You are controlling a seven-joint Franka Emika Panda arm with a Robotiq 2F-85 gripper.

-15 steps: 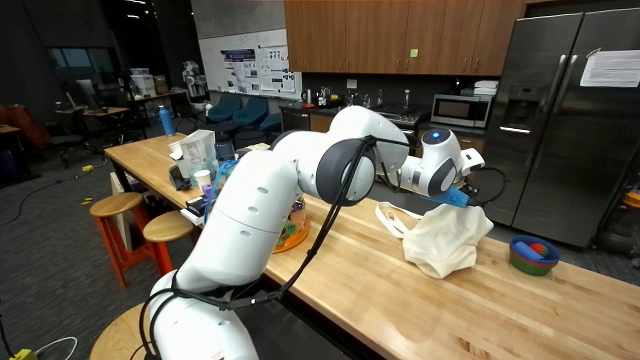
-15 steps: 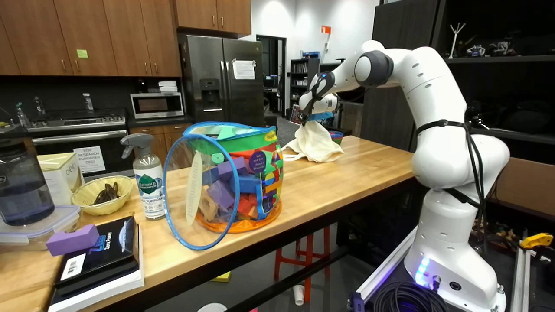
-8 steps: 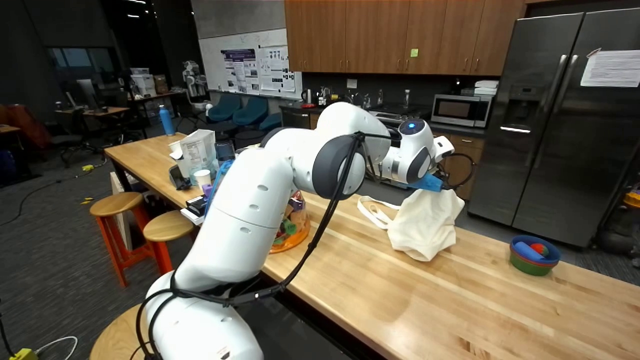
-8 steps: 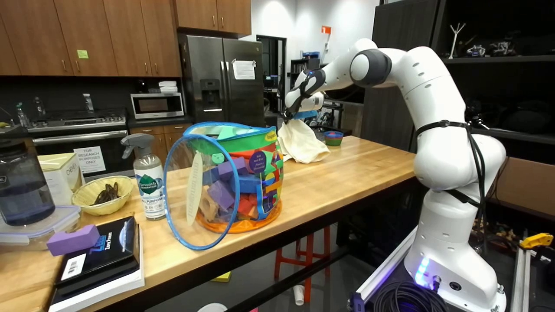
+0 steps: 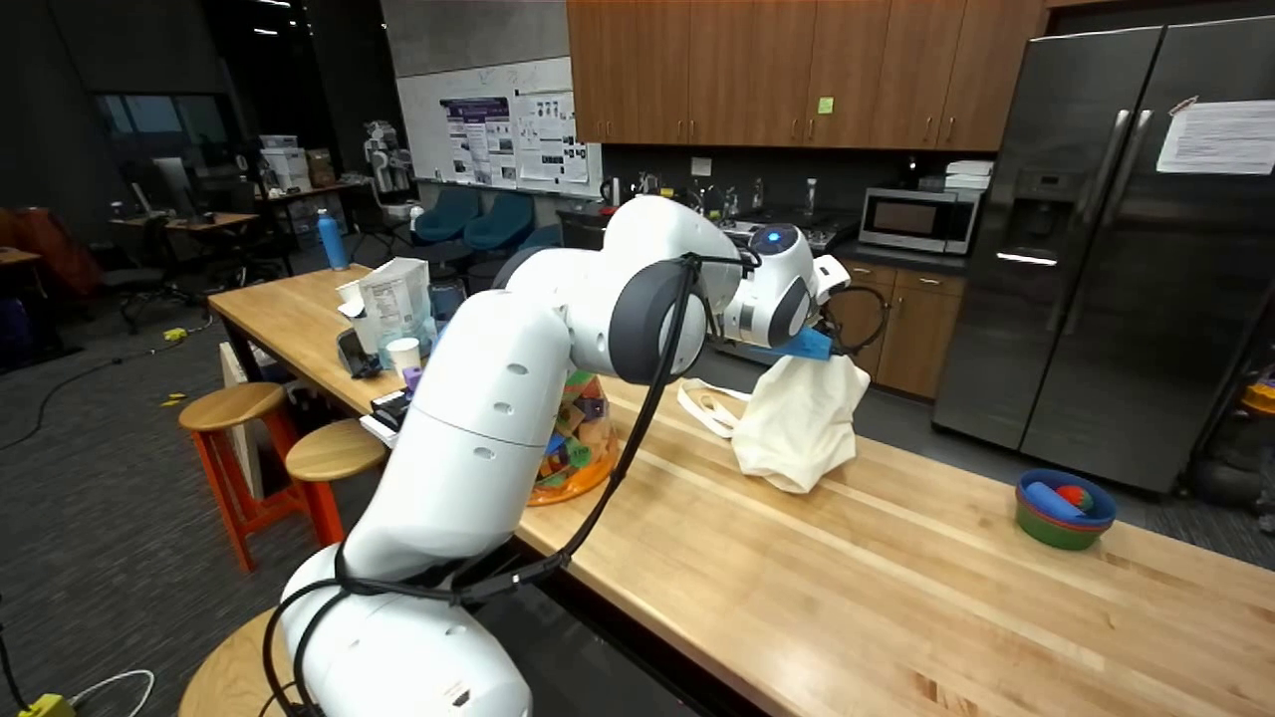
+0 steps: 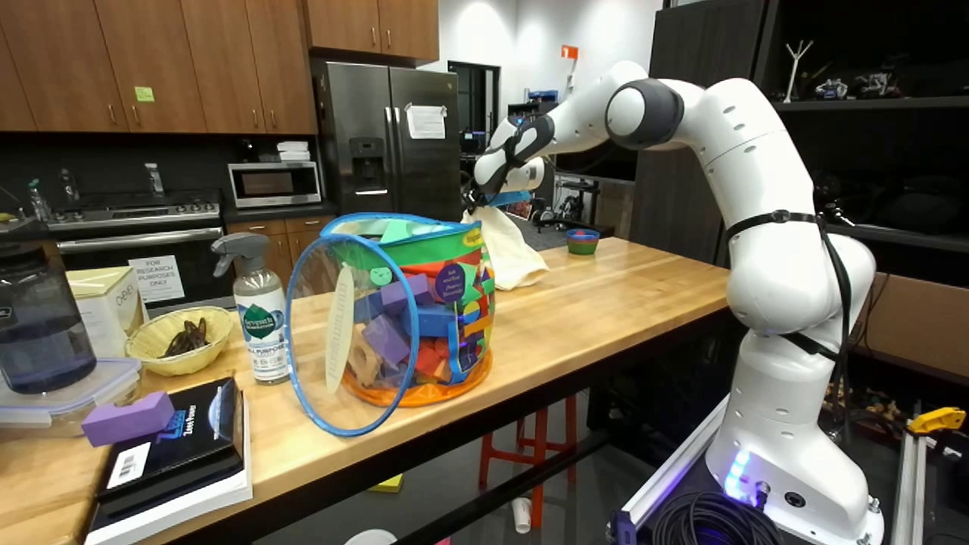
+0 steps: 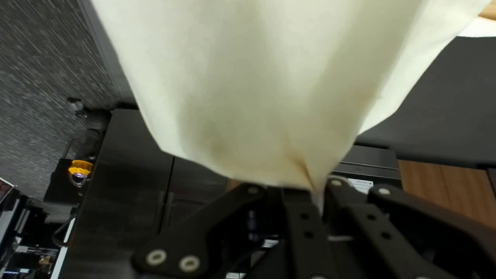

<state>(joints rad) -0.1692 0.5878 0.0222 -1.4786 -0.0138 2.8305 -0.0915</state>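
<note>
A cream cloth tote bag (image 5: 797, 428) hangs from my gripper (image 7: 316, 195), which is shut on a gathered fold of its fabric. In the wrist view the bag (image 7: 263, 85) fills the upper middle, and its pinched fold runs between the black fingers. In an exterior view the bag (image 6: 515, 250) is partly hidden behind a see-through block container (image 6: 431, 322). The bag's strap (image 5: 709, 410) trails to one side, low over the wooden table (image 5: 797, 597). The bag's lower end touches the table. A blue piece (image 5: 805, 344) sits at the gripper's mount.
Stacked bowls (image 5: 1056, 536) with small toys inside stand on the table. Near the block container are a spray bottle (image 6: 259, 325), a yellow basket (image 6: 178, 366) and a purple block (image 6: 129, 418) on a black box (image 6: 193, 443). Stools (image 5: 234, 403) stand beside the table.
My gripper has carried the bag along the table, away from the bowls and towards the block container. It stays shut on the fabric throughout, and the strap slides along.
</note>
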